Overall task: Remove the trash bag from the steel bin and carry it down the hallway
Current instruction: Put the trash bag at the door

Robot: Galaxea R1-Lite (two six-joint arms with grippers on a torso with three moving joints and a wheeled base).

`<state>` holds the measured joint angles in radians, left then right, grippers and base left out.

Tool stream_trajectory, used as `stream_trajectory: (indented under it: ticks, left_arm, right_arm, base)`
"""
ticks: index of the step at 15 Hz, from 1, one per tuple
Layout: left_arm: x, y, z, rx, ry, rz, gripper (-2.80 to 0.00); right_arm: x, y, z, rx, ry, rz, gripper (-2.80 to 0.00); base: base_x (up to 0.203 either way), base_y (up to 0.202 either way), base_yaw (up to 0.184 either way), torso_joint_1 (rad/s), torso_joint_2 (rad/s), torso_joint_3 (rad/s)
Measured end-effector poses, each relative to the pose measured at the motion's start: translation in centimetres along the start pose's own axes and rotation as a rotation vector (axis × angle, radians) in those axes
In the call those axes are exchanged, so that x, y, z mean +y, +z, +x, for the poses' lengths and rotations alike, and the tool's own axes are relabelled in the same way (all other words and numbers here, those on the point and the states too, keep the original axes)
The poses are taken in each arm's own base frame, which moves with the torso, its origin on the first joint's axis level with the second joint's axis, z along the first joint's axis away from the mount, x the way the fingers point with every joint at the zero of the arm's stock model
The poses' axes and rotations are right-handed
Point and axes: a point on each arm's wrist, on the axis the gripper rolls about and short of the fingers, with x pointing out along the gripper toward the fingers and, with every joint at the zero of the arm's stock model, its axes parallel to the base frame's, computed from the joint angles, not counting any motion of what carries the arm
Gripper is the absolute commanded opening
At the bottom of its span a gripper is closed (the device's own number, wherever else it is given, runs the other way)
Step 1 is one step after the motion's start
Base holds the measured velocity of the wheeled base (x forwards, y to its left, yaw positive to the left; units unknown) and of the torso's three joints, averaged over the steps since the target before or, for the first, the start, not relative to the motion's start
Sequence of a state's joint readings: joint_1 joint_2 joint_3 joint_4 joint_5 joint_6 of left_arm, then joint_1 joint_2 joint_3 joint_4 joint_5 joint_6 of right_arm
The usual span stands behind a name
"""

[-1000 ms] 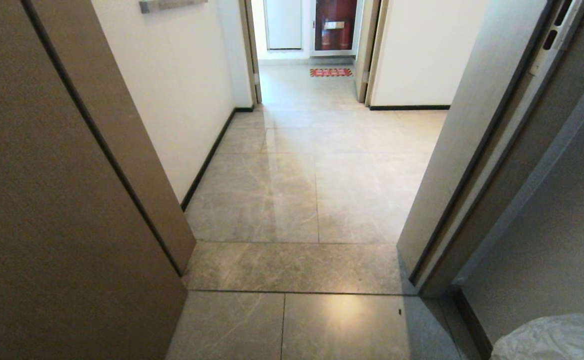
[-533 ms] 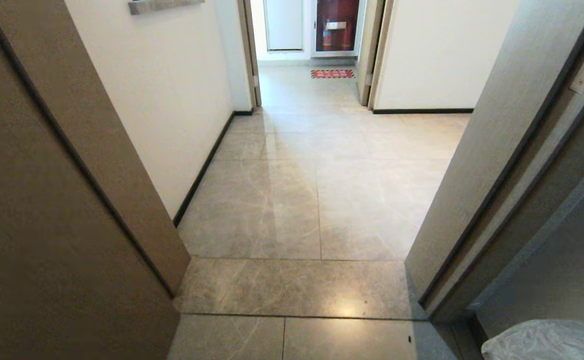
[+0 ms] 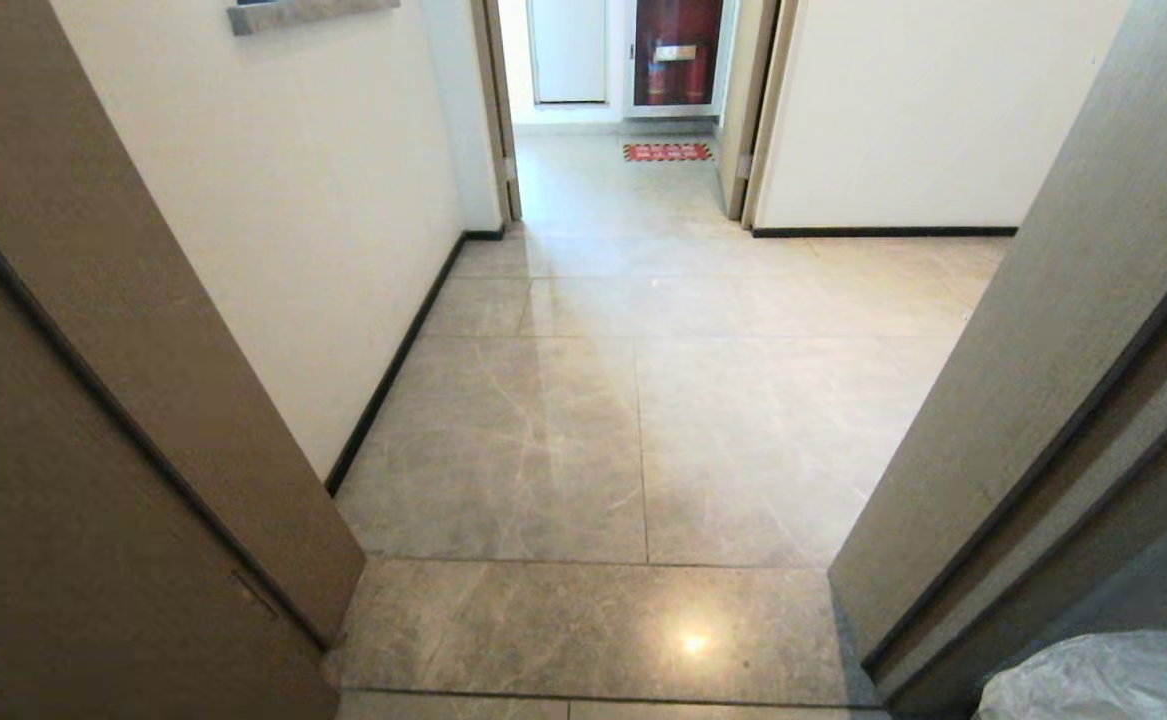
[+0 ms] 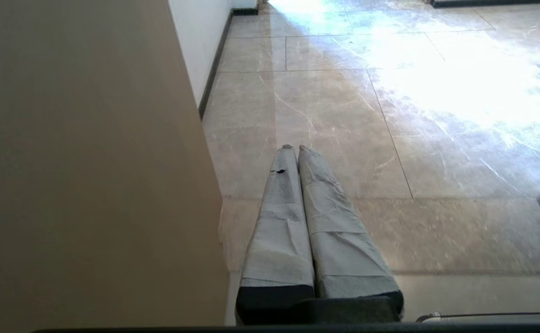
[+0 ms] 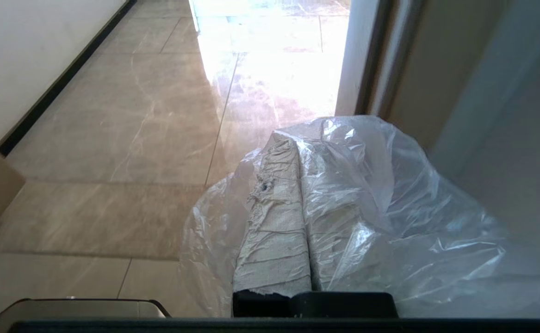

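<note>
Trash bag (image 5: 367, 203): out of bin, clamped in right pincer (image 5: 297, 148); left pincer (image 4: 296, 149) closed, empty; hallway (image 3: 633, 430) at 12 o'clock untravelled.

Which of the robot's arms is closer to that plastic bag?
Right. The right tool is shut on the trash bag, which drapes over it. The left tool is shut, empty, over bare floor tiles.

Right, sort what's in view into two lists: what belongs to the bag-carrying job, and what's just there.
Part of the job:
- trash bag, draped over the shut right gripper
- hallway tiles ahead
- left gripper, shut and empty

Just there:
- brown door frame on the robot's left
- grey door on its right
- red floor mat far down the passage
- red cabinet beyond it
</note>
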<state>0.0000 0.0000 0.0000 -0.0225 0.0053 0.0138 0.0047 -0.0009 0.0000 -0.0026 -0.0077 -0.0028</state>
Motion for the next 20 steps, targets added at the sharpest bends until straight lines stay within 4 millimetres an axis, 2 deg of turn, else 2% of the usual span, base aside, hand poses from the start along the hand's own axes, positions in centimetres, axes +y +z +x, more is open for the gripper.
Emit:
stream_trajectory:
  ticks: [15, 20]
  left_arm:
    - [0.0, 0.01, 0.0, -0.001, -0.001, -0.002, -2.8]
    - [-0.01, -0.03, 0.0, 0.003, -0.004, -0.006, -2.8]
  right_arm:
    - [0.0, 0.0, 0.0, 0.0, 0.0, 0.0, -2.8]
    - [0.0, 0.0, 0.0, 0.0, 0.001, 0.0, -2.8]
  base:
    - [0.192, 0.0, 0.0, 0.002, 0.0, 0.002]
    - [0.024, 0.0, 0.001, 0.0, 0.0, 0.001]
